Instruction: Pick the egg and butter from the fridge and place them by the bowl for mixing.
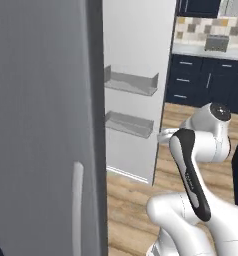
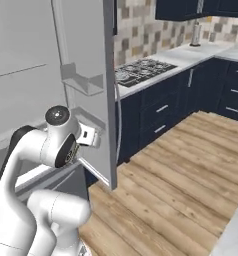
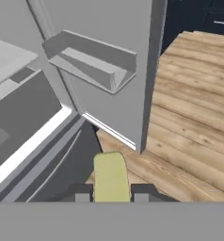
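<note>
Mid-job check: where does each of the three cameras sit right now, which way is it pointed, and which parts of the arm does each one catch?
Left base view: behind the arm on its left, facing the fridge exterior and its open door's bins; white arm links rise at lower right.
Right base view: behind on the right, facing the open fridge door, stove and wood floor; arm at lower left.
Hand view: on the hand, looking down past the door bin to the floor; the fingers grip the butter.
Shared: the fridge door with bins and the floor appear in all three.
</note>
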{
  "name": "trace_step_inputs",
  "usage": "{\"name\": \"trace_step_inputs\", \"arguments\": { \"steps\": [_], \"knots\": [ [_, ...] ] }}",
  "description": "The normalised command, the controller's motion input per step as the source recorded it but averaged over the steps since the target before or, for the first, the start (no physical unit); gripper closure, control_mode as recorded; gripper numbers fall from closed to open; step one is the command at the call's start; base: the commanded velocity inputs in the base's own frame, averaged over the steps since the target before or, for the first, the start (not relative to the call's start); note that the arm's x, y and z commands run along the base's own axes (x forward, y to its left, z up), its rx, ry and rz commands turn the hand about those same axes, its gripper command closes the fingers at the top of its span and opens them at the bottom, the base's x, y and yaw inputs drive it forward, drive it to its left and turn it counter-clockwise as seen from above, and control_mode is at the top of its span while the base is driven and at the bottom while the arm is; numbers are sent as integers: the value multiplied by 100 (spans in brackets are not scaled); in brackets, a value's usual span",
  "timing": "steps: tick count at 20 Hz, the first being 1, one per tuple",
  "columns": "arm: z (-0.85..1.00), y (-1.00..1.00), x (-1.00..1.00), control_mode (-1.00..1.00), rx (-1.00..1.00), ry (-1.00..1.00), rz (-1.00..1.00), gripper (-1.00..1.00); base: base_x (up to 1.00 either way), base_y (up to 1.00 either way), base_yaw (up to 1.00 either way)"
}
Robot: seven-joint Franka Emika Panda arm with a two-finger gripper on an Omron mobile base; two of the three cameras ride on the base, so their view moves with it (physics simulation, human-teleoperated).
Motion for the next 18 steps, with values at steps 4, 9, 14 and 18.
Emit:
{"name": "trace_step_inputs", "arguments": {
  "steps": [4, 9, 14, 18],
  "knots": [
    [0, 0, 0, 100, 0, 0, 0, 100, -36, 0, -56],
    [0, 0, 0, 100, 0, 0, 0, 100, -39, 0, -64],
    [0, 0, 0, 100, 0, 0, 0, 100, -54, 3, -52],
    [0, 0, 0, 100, 0, 0, 0, 100, -77, 20, -20]
  ]
}}
